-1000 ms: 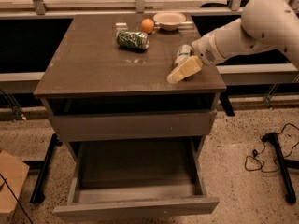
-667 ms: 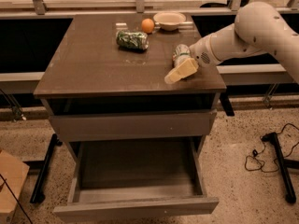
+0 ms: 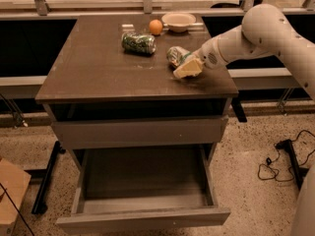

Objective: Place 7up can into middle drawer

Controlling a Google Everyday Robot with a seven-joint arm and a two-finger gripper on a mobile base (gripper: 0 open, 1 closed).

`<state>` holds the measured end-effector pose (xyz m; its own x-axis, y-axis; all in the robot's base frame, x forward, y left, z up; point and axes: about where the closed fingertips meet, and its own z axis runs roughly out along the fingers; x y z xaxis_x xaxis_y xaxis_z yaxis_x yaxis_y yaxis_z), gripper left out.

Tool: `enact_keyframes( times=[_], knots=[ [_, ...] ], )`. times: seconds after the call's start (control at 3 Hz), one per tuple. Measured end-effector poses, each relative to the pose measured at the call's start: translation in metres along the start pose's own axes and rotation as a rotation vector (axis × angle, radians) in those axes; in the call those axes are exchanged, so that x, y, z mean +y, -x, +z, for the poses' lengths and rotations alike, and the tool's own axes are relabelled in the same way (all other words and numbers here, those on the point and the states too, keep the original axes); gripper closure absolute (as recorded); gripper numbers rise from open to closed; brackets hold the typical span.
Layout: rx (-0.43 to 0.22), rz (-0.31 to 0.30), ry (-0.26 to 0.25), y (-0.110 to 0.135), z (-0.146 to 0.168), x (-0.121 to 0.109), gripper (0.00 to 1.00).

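Note:
The 7up can (image 3: 175, 54), pale silver with green markings, lies tilted over the right part of the tabletop (image 3: 98, 73). My gripper (image 3: 181, 63) reaches in from the right and is closing on it; one cream finger (image 3: 188, 68) shows in front of the can. I cannot tell whether the can touches the tabletop. The middle drawer (image 3: 142, 219) stands pulled open low in the cabinet, its dark floor bare. It is below and to the left of the gripper.
A darker all-green can (image 3: 139, 43) lies at the back middle of the tabletop. An orange (image 3: 155, 26) and a pale bowl (image 3: 179, 21) sit behind it. A shut plain drawer front (image 3: 140, 131) is above the open drawer. Cables (image 3: 275, 161) lie on the floor at the right.
My gripper and the 7up can have moved together to the left across the tabletop. The other objects and the drawer have not moved.

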<state>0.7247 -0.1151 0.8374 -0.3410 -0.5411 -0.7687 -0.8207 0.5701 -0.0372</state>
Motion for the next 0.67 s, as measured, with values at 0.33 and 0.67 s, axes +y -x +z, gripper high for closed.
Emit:
enact_keyframes(
  times=[0.33, 0.67],
  knots=[
    [-0.011, 0.006, 0.003, 0.007, 0.003, -0.004, 0.64],
    [-0.013, -0.063, 0.02, 0.028, -0.007, 0.011, 0.87]
  ],
)
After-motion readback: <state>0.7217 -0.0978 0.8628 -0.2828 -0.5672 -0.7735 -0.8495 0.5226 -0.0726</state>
